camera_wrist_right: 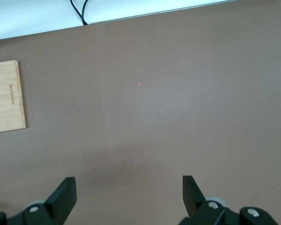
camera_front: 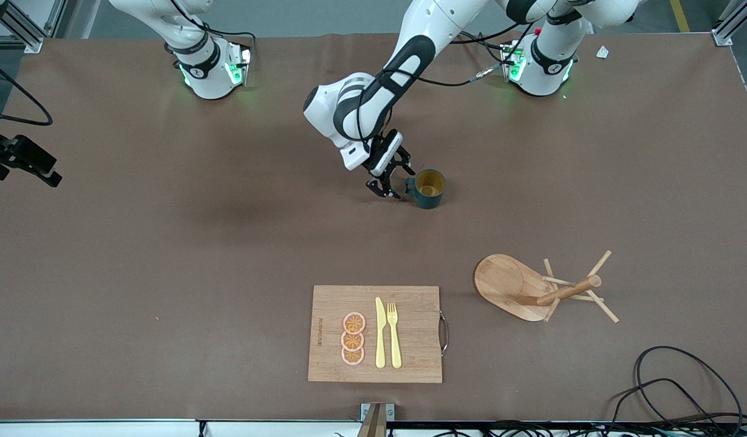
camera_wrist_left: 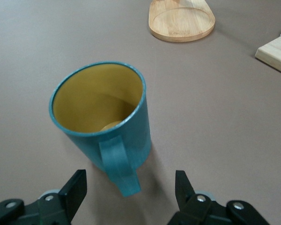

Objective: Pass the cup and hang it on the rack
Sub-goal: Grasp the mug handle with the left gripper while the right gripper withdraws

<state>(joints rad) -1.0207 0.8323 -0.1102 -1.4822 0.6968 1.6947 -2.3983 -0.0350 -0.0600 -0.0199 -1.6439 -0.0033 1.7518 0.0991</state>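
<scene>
The cup is a dark teal mug with a yellow inside, standing upright mid-table with its handle turned toward my left gripper. My left gripper is low at the table and open. Its fingers stand on either side of the handle, with a gap on both sides. The rack, a light wooden mug tree, is nearer the front camera and toward the left arm's end; its oval base also shows in the left wrist view. My right gripper is open over bare table and holds nothing.
A wooden cutting board with a knife, a fork and orange slices lies near the front edge. Its corner shows in the right wrist view. Black cables coil at the front corner by the left arm's end. The black device at the right arm's end is my right gripper.
</scene>
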